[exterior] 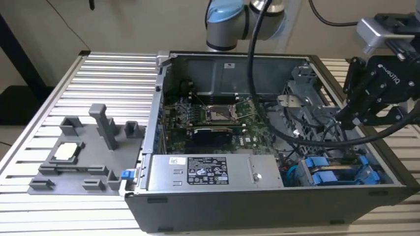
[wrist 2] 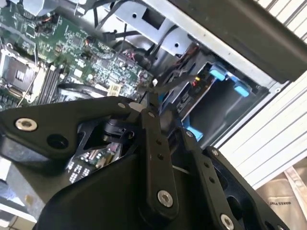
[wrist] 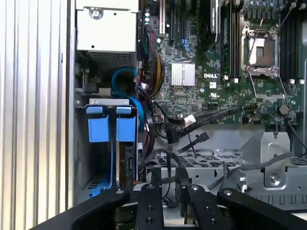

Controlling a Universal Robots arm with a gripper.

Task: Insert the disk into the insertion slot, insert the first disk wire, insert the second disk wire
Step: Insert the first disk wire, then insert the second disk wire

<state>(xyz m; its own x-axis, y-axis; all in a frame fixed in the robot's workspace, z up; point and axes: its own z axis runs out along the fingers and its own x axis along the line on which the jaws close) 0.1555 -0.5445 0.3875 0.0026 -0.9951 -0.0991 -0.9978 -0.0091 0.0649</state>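
Observation:
My gripper [exterior: 345,120] hangs over the open computer case, at the exterior view's right, above a tangle of black cables. In both wrist views its fingers stand close together, the gripper [wrist 2: 144,109] part open. A black wire [wrist: 168,160] shows behind the gap between the fingers in the first wrist view. The insertion slot [exterior: 338,172], a dark metal bay with blue fittings [wrist: 112,139], lies in the case's near right corner, just below and in front of the gripper. Whether the disk sits inside it I cannot tell.
A grey labelled power-supply box [exterior: 206,172] fills the case's near side beside the slot. The green motherboard with its square socket [exterior: 220,114] lies in the middle. A metal cage [wrist: 268,167] and loose cables crowd the space around the gripper. A grey fixture [exterior: 78,147] stands on the slatted table.

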